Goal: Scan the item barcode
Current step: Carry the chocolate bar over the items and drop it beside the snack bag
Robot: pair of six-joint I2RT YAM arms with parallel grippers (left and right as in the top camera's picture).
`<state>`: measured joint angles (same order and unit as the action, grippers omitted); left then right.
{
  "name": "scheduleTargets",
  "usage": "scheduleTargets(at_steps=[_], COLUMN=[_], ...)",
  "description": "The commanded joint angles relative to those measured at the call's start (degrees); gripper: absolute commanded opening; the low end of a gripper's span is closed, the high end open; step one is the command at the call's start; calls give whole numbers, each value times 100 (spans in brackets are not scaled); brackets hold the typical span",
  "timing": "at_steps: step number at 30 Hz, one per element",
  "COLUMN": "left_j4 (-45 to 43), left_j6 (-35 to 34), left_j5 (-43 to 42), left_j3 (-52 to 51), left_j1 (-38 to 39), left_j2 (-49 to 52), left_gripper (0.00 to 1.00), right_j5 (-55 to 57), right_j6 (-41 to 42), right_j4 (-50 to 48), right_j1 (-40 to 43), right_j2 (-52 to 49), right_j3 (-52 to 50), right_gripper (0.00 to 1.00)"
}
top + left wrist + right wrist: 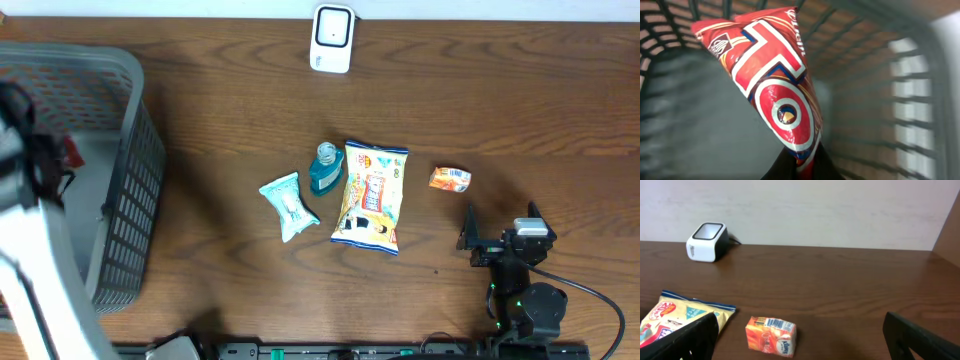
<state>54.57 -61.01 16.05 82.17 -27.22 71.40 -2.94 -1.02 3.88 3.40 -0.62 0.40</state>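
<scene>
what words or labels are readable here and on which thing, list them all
red foil snack bag: a large red "T" above a round "O"-like mark; the small white print near its top is blurred.
yellow snack bag: printed, but too small to read.
small orange packet: blue logo and print, too blurred to read.
white barcode scanner: no text visible.

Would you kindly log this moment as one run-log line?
left pincer: shut on red glossy snack bag, inside grey plastic basket | right pincer: open, empty
</scene>
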Motion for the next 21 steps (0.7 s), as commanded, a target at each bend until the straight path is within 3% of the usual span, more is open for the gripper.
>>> scheduleTargets(at_steps=[1, 5, 10, 16, 21], left_j4=[-63, -479, -654, -1237, -1751], left_j6=[157, 756, 1447, 2608, 3958], left_j5=[-1097, -2017, -2096, -2098, -1947], left_j3=[31, 28, 28, 28, 28], left_j1=[212, 1005, 2610, 4594, 5995], left_j2=[-813, -1521, -1700, -1010, 81], left_gripper=[7, 7, 7, 7, 7], right_j5=[24, 24, 24, 24, 24], right_j6=[57, 57, 57, 57, 57], right_j4=[24, 24, 24, 24, 24], right_j1=[-46, -46, -46, -46, -46], right_j2=[31, 31, 31, 31, 31], right_j3=[-9, -9, -9, -9, -9], right_gripper=[99, 99, 99, 99, 99])
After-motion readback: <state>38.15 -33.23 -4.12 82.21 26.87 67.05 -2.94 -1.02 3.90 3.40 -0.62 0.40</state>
